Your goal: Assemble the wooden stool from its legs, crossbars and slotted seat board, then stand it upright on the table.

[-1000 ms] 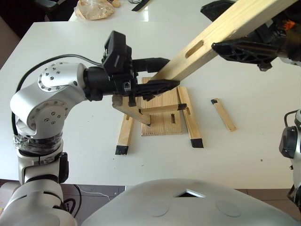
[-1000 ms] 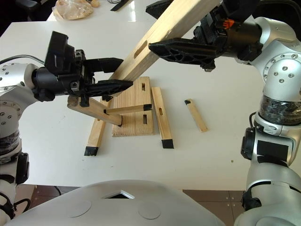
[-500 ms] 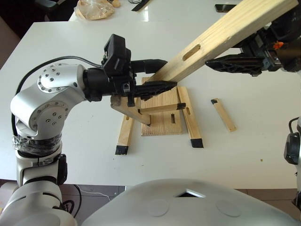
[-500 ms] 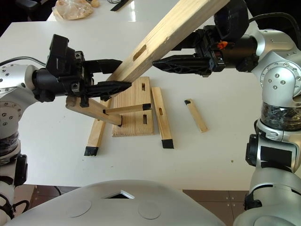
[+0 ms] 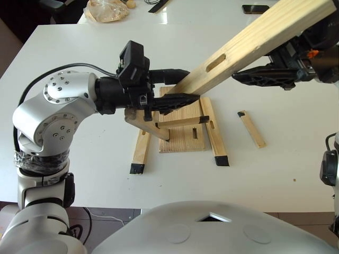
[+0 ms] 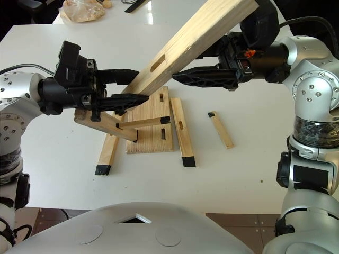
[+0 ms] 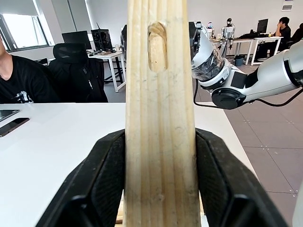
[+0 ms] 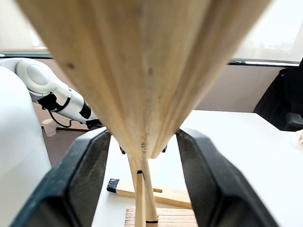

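Observation:
A long wooden leg (image 5: pixel 249 39) with an oval slot slants up over the table. My left gripper (image 5: pixel 189 83) is shut on its lower end, its fingers (image 7: pixel 109 179) pressed to both sides. My right gripper (image 6: pixel 190 67) stands open around the upper part, and a gap shows beside one finger (image 8: pixel 90 175). Under the left gripper a tilted leg (image 5: pixel 148 124) with a crossbar (image 5: pixel 180 121) plugged into it rests on the slotted seat board (image 5: pixel 183 138).
Two black-tipped legs lie flat beside the board, one on the left (image 5: pixel 141 153) and one on the right (image 5: pixel 214 135). A short loose crossbar (image 5: pixel 251 128) lies further right. A bag (image 5: pixel 108 9) and a phone (image 5: pixel 256 8) sit on the far table.
My right gripper has narrowed around the long leg, dropped lower and turned, and now loosely straddles it. The left gripper and the leg have barely moved.

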Controlling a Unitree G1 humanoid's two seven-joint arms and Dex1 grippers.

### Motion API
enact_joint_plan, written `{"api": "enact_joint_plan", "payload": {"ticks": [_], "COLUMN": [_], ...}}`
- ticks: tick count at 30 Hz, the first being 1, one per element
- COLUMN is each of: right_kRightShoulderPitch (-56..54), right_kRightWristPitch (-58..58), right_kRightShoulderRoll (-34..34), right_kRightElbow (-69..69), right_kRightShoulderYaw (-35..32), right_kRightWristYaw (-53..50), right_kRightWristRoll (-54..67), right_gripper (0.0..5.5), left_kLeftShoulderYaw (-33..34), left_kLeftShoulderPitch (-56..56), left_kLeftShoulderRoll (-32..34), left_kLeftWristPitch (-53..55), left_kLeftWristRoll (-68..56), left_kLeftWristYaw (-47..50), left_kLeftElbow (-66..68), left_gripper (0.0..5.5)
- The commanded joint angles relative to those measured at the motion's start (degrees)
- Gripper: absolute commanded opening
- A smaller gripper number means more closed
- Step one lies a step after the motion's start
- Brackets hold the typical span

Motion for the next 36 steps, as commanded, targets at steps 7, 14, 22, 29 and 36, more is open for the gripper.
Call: {"api": "enact_joint_plan", "payload": {"ticks": [7,14,22,29,36], "right_kRightShoulderPitch": [-0.23,-1.33,-2.55,-1.69,-1.78], "right_kRightWristPitch": [0.6,1.09,2.06,1.31,-0.19], "right_kRightShoulderRoll": [0.04,1.18,2.64,2.4,2.83], "right_kRightElbow": [-0.95,-1.1,-0.77,-1.22,-0.37], "right_kRightShoulderYaw": [-0.62,-0.54,-0.94,-0.76,-1.94], "right_kRightWristYaw": [0.15,-0.36,-1.71,-2.49,-3.99], "right_kRightWristRoll": [0.3,1.59,3.15,1.85,1.01], "right_gripper": [3.11,3.11,2.3,2.08,2.05], "left_kLeftShoulderYaw": [-1.52,-2.03,-2.96,-2.01,0.18], "left_kLeftShoulderPitch": [0.99,1.34,1.69,0.25,-4.1], "left_kLeftShoulderRoll": [1.89,2.22,2.44,2.08,-1.81], "left_kLeftWristPitch": [0.37,0.17,-0.31,3.14,1.41], "left_kLeftWristRoll": [1.99,2.59,3.16,0.14,0.95], "left_kLeftWristYaw": [-1.55,-1.95,-1.96,0.89,5.46], "left_kLeftElbow": [-0.38,-0.54,-0.57,0.51,4.64], "left_gripper": [2.03,2.03,2.03,2.03,2.99]}}
